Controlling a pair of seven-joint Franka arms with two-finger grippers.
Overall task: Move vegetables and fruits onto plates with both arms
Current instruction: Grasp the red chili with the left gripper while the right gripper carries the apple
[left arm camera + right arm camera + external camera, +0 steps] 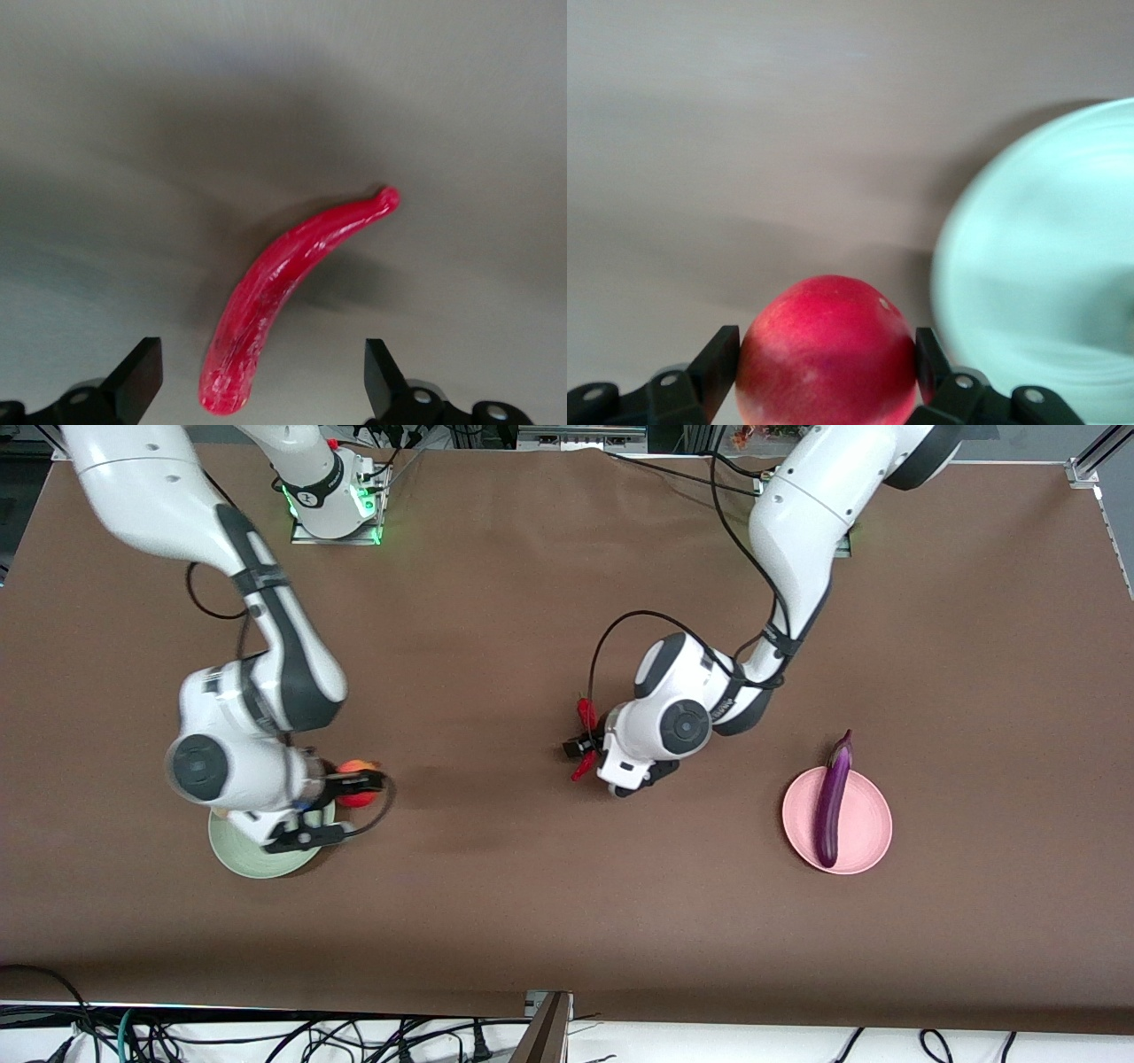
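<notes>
Brown matting covers the whole table, with black cables trailing along the edge nearest the front camera and the two arm bases standing along the farthest edge. Toward the left arm's end lies the pink plate, and the long glossy purple eggplant rests lengthwise on it, its stem tip reaching just past the plate's rim. Near the middle of the table the left gripper hangs low over the red chili pepper, its fingers spread wide on either side of the pepper's thicker end and not touching it; from the front the gripper's black finger hides the middle of the pepper, so only its two red ends show. The pepper is thin, shiny and curved, lying flat on the mat. Toward the right arm's end, the right gripper pinches a small round fruit, red with a paler orange-yellow patch, held just beside the rim of the mint green plate. The right arm's wrist covers a good part of that plate, so what else may lie on it cannot be told.
</notes>
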